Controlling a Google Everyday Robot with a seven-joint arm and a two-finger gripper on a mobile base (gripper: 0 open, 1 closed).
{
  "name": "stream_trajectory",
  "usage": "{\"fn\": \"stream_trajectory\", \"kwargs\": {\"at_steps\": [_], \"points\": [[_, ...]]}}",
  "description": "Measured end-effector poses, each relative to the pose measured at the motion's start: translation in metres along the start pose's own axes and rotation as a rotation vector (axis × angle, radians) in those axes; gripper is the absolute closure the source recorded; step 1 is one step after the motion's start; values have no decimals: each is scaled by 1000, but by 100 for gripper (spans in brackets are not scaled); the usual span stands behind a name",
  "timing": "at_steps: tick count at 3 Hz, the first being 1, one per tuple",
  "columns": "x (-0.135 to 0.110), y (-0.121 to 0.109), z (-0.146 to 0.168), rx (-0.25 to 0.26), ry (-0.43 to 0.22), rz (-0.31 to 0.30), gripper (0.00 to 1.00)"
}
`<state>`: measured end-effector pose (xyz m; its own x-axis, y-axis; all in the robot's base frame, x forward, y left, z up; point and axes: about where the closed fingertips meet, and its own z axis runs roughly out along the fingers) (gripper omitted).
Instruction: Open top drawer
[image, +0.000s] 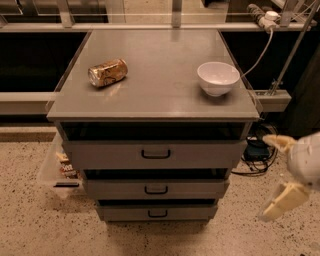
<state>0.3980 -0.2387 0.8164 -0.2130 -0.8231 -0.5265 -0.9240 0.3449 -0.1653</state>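
Observation:
The top drawer (200, 156) is the widest grey front of the cabinet, with a small black loop handle (156, 154) at its centre and a dark gap above it. Two more grey drawers, the middle drawer (200, 188) and the bottom drawer (125, 212), sit below it. My gripper (265, 178) hangs at the lower right, off the cabinet's right side, at about drawer height. Its two cream fingers (285, 199) stand wide apart and hold nothing. It touches no drawer.
On the cabinet top (160, 95) lie a crushed golden can (107, 73) at the left and a white bowl (218, 78) at the right. A clear bin with snacks (60, 167) stands on the floor at the left. Cables (257, 150) lie at the right.

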Motion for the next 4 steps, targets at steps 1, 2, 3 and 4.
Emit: {"fn": "stream_trajectory", "kwargs": {"at_steps": [1,2,3,4], "points": [[21,6,67,-42,-164,64,0],[27,6,83,-65,-191,81,0],[28,2,69,-17,-210,86,0],[26,-27,73,17,-241,85,0]]}}
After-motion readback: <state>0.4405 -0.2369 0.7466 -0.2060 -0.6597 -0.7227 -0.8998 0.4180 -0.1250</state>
